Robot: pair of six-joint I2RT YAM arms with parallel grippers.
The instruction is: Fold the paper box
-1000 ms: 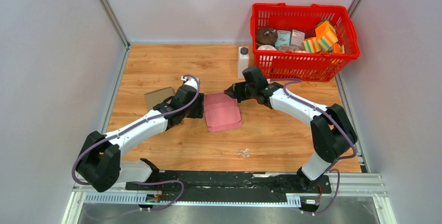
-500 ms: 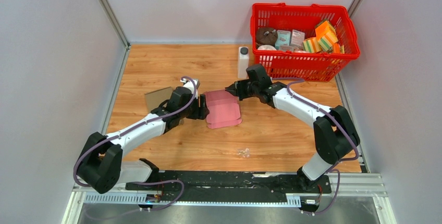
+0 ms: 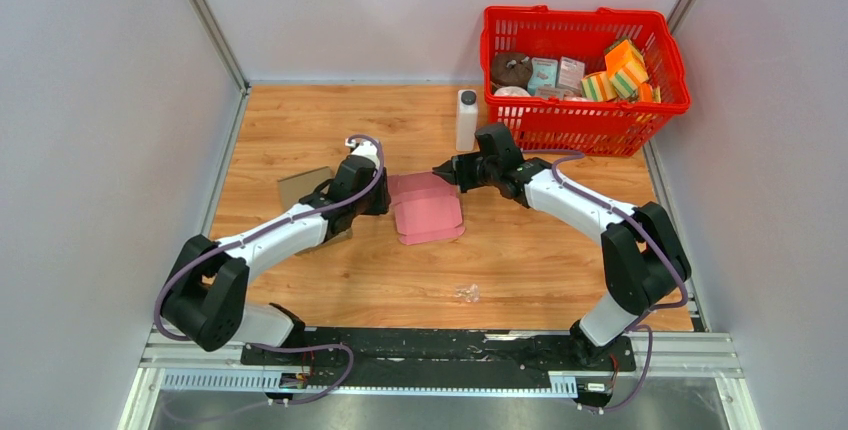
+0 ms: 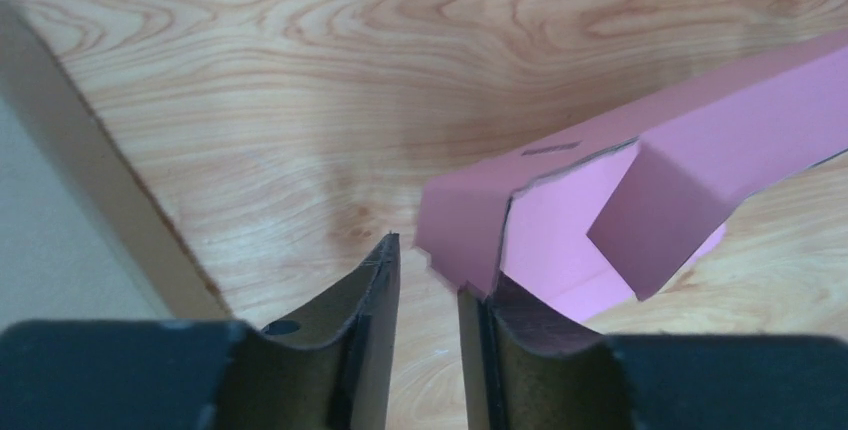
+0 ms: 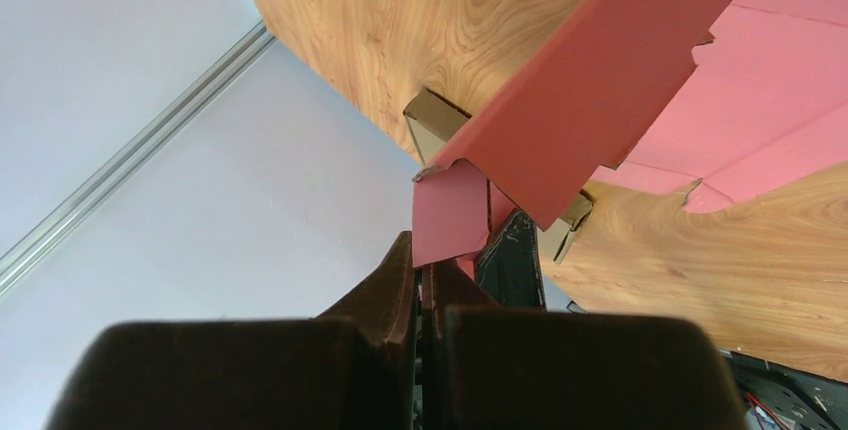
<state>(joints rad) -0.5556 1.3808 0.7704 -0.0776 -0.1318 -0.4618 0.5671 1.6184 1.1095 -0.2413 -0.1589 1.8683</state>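
Left gripper has slid in beside the paper box, jaws narrower than a sec ago: about a quarter open, nothing between, box corner at one fingertip. Right gripper is clenched on a raised flap, so the box lies between both. Thin card, prob. light and easily creased; pinch flaps near folds. Top view hides left fingertips.

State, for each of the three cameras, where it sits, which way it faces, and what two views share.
Top external: above and behind the arms, facing down at the table; both arms, left tool and right tool show.
Left wrist: on the left arm, facing along its open fingers toward the paper box.
Right wrist: on the right arm, facing its fingers, shut on a box flap.
Shared: both wrist views show the paper box.
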